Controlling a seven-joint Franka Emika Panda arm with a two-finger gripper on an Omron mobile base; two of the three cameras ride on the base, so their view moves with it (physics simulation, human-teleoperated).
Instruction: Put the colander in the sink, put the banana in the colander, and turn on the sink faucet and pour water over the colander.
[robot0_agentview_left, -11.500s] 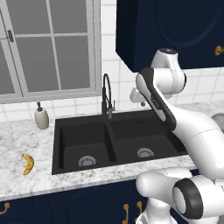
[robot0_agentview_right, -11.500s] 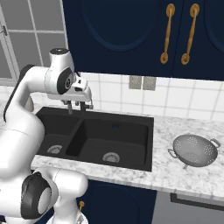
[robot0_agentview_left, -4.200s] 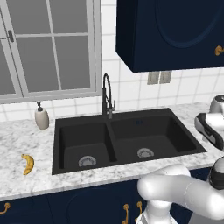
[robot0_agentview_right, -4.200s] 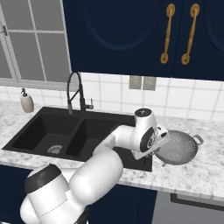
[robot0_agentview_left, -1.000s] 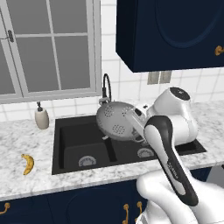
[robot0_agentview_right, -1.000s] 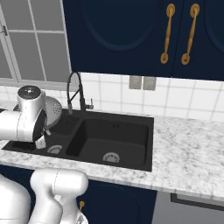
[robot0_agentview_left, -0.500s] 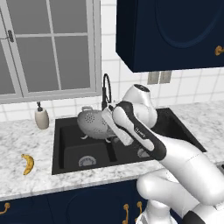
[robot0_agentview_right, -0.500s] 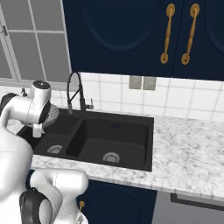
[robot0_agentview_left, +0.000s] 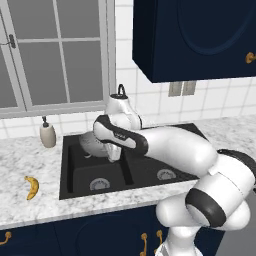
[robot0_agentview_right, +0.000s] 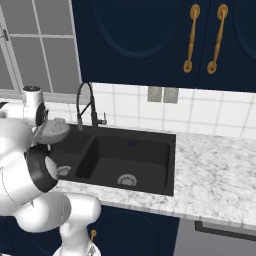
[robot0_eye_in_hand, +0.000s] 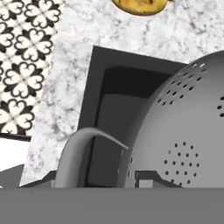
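Observation:
The silver-grey colander (robot0_agentview_left: 91, 142) hangs tilted above the left basin of the black sink (robot0_agentview_left: 79, 176), partly behind my forearm. My gripper (robot0_agentview_left: 110, 149) is shut on its rim by a loop handle (robot0_eye_in_hand: 80, 148). The perforated bowl (robot0_eye_in_hand: 186, 131) looms at the right of the hand view, with the basin (robot0_eye_in_hand: 114, 108) below it. From the right base camera the colander (robot0_agentview_right: 54, 128) sits just left of the black gooseneck faucet (robot0_agentview_right: 85, 107). The yellow banana (robot0_agentview_left: 32, 187) lies on the marble counter left of the sink, and its edge (robot0_eye_in_hand: 140, 5) shows at the top of the hand view.
A beige soap dispenser (robot0_agentview_left: 48, 135) stands at the back left of the counter under the window. The faucet's arch (robot0_agentview_left: 121, 89) rises just behind my wrist. The right basin (robot0_agentview_right: 129, 156) has a silver drain. Marble counter (robot0_agentview_right: 215, 170) stretches right of the sink.
My arm has swung the colander leftward and lower, from over the sink's middle to above the left basin. The grip on it has stayed the same.

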